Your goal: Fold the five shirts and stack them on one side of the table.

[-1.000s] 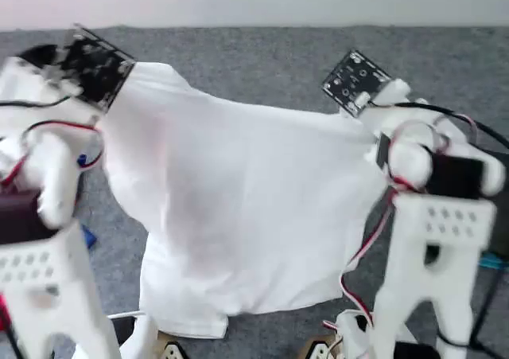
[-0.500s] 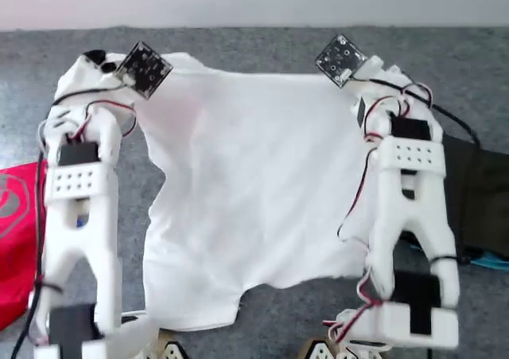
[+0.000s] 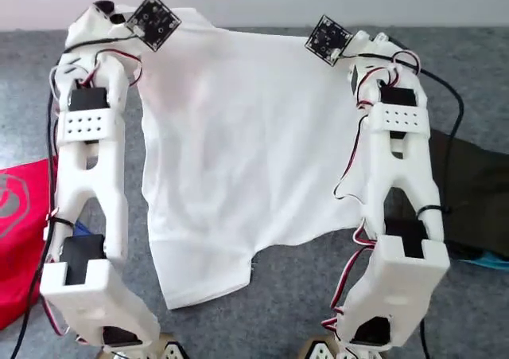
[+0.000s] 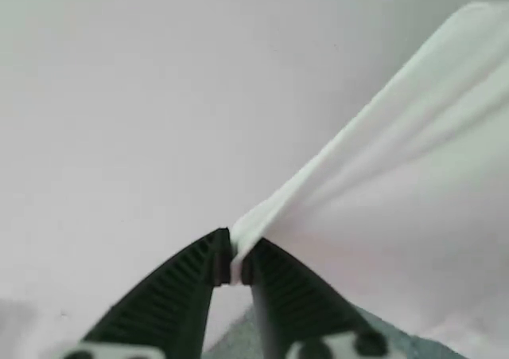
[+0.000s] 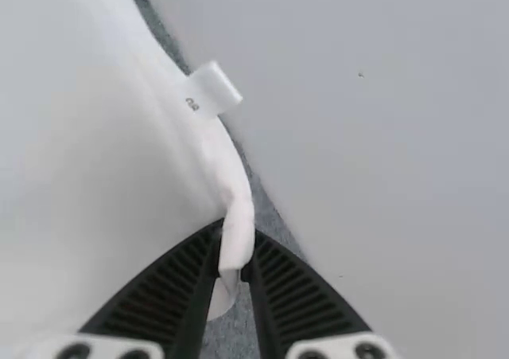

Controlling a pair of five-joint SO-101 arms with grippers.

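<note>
The right claw [image 5: 232, 267] pinches a rolled edge of the white shirt [image 5: 95, 176] between its black jaws. Just beyond the claw a small tag [image 5: 208, 91] sticks off that edge, with a strip of grey tabletop [image 5: 269, 214] alongside.

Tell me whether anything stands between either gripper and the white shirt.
Nothing visible does. The left gripper and the right gripper each pinch an edge of the white shirt directly between their fingers.
</note>
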